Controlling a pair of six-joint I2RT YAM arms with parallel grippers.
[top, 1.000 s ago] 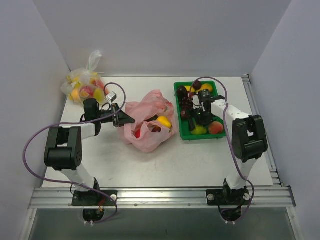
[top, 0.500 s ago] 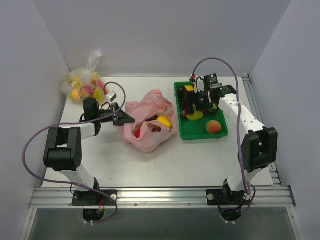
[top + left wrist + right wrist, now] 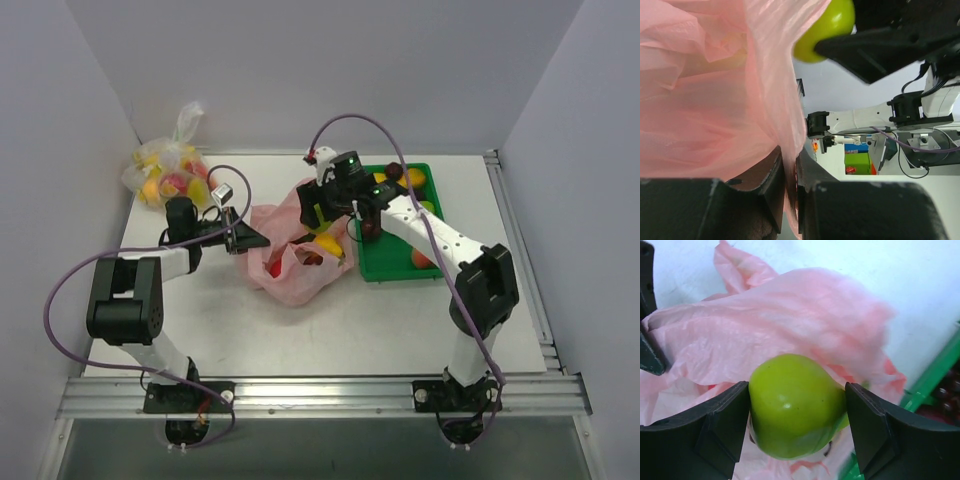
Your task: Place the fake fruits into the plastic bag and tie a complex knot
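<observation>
The thin translucent pink plastic carrier bag [image 3: 300, 278] lies crumpled at mid-frame on the white surface [image 3: 330, 335], mouth gaping upward, with a yellow fruit [image 3: 327, 244] and a red fruit [image 3: 275, 267] inside. The green plastic tray [image 3: 390, 268] just right of it holds a peach [image 3: 422, 259] and dark purple grapes [image 3: 372, 226], partly hidden by the right arm [image 3: 440, 240]. The right gripper [image 3: 797, 415] grasps a glossy green apple [image 3: 790, 405] above the bag's upper-right rim, the left gripper [image 3: 790, 175] is clenched on the bag's left edge, and the bag is too rumpled to show a long axis or its handle loops.
</observation>
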